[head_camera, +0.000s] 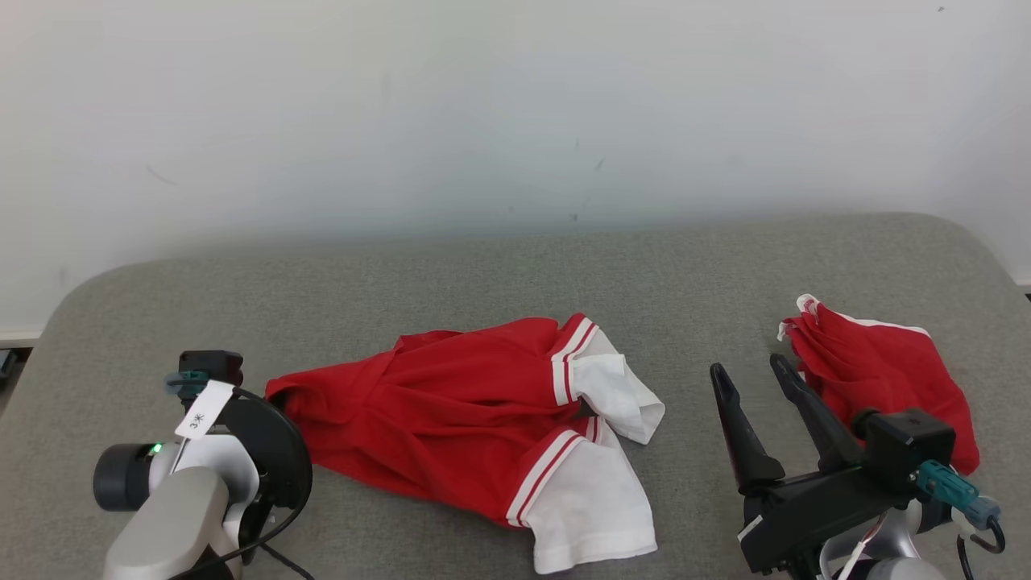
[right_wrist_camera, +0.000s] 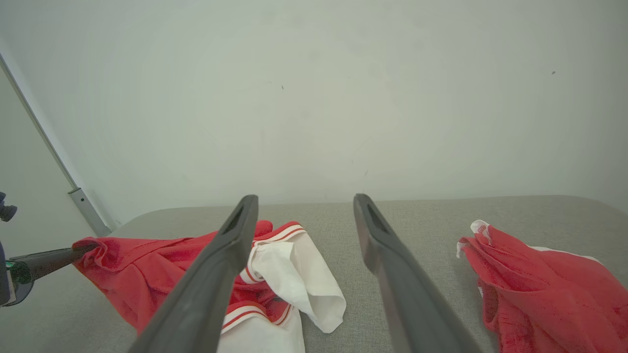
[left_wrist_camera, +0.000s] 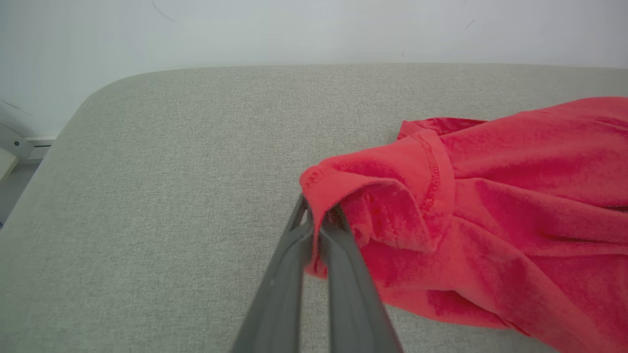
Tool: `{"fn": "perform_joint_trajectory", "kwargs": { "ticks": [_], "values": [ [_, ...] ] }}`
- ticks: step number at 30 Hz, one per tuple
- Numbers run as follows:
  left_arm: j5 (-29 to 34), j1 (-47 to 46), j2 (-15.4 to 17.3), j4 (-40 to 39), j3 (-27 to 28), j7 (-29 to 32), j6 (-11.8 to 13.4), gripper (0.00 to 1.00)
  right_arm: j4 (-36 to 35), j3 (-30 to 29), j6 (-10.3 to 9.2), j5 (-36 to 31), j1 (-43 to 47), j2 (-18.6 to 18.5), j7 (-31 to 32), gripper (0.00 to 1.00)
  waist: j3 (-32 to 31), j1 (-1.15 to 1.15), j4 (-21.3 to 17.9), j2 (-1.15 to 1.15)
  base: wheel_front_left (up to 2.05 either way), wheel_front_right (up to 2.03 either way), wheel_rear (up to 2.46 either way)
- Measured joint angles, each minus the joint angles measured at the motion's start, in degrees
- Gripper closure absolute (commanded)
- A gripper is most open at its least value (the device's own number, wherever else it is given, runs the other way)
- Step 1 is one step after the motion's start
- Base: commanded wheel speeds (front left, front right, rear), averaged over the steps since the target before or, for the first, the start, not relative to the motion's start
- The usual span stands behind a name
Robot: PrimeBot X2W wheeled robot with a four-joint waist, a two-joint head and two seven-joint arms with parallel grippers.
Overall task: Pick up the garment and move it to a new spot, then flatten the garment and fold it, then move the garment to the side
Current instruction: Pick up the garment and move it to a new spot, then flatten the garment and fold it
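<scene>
Along the far side, the grey table (head_camera: 483, 266) runs open to its rounded edge below the wall, with free room at the left end too. A red shirt (head_camera: 451, 403) with white sleeves lies crumpled mid-table, toward the near edge. A smaller red garment (head_camera: 878, 370) is bunched well apart at the right. The left gripper (left_wrist_camera: 319, 215) pinches the shirt's left hem. The right gripper (head_camera: 747, 369) is spread wide between the two garments.
</scene>
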Motion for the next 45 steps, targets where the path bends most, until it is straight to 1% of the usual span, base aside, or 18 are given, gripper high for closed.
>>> {"fn": "perform_joint_trajectory", "kwargs": {
  "ticks": [4,7,12,16,21,25,26,30,33,41,45],
  "values": [
    [-0.1,-0.4,-0.4,0.0,0.3,-0.1,0.2,0.0,0.1,-0.2,0.0,0.0,-0.2,0.0,0.0,0.0,0.2,0.0,-0.6,0.0,0.0,0.0,0.0],
    [-0.4,-1.2,-0.5,0.2,0.7,-0.1,1.1,0.0,0.1,-0.6,0.0,0.0,-0.2,-0.1,0.0,0.0,0.4,0.0,-0.9,0.0,0.0,0.0,0.0],
    [-0.9,-1.2,0.4,0.4,2.3,-1.7,2.5,0.0,0.1,-1.8,-0.1,0.0,0.1,-0.3,-0.1,0.0,0.5,0.0,-0.8,0.0,0.0,0.0,0.0],
    [-0.9,-1.1,0.9,-0.8,2.3,-4.3,2.4,0.0,0.1,-2.9,-0.55,0.0,0.4,-0.5,-0.4,0.0,0.3,0.0,0.1,0.0,0.0,0.0,0.0],
    [-0.9,-0.8,1.1,-4.3,2.4,-8.5,1.9,0.0,0.1,-3.8,-1.02,0.4,1.6,-0.6,-0.7,0.0,-0.1,0.0,1.6,0.0,0.0,0.0,0.0],
    [-0.9,1.2,1.2,-6.4,1.7,-10.1,1.4,0.0,0.2,-3.7,-1.02,0.4,1.9,-0.6,-0.9,0.0,-0.6,0.0,3.0,0.0,0.0,0.0,0.0],
    [-0.9,1.8,1.3,-6.6,1.2,-10.2,0.9,0.0,0.2,-3.7,-1.03,0.4,2.0,-0.6,-0.9,0.0,-0.7,0.0,3.3,0.0,0.0,0.0,0.0],
    [-0.3,2.9,2.0,-7.5,0.2,-10.2,0.2,0.0,0.2,-2.8,-1.03,0.4,2.4,-0.3,-0.9,0.0,-1.2,0.0,4.0,0.0,0.0,0.0,0.0],
    [-0.3,4.0,1.9,-8.4,-0.1,-9.4,-0.3,0.0,0.2,-1.9,-1.01,0.4,2.4,-0.1,-0.8,0.0,-1.2,0.0,3.9,0.0,0.0,0.0,0.0],
    [-1.0,5.0,0.7,-9.6,-0.8,-5.0,-1.6,0.0,0.2,-1.1,-0.98,0.4,2.4,0.0,-0.5,0.0,-0.7,0.0,1.7,0.0,0.0,0.0,0.0],
    [-2.0,4.5,0.7,-9.5,-1.0,-1.7,-1.6,0.0,0.2,-0.2,-0.49,0.4,2.2,0.0,0.0,0.0,-0.2,0.0,0.0,0.0,0.0,0.0,0.0]
  ]
}}
